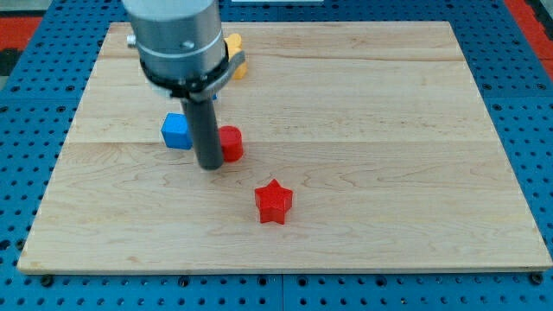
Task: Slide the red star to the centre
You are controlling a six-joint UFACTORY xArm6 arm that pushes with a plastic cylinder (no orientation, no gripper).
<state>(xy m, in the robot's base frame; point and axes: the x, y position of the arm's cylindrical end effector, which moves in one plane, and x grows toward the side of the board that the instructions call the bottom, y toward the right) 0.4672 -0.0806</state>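
The red star (274,201) lies on the wooden board (389,130), a little below and left of the board's middle. My tip (210,166) rests on the board up and to the left of the star, about a block's width away from it. The rod stands between a blue cube (175,131) on its left and a red block (231,143) on its right, whose shape is partly hidden behind the rod. The tip does not touch the star.
A yellow block (235,57) sits near the view's top left, partly hidden behind the arm's grey body (177,39). The board lies on a blue perforated table (26,130).
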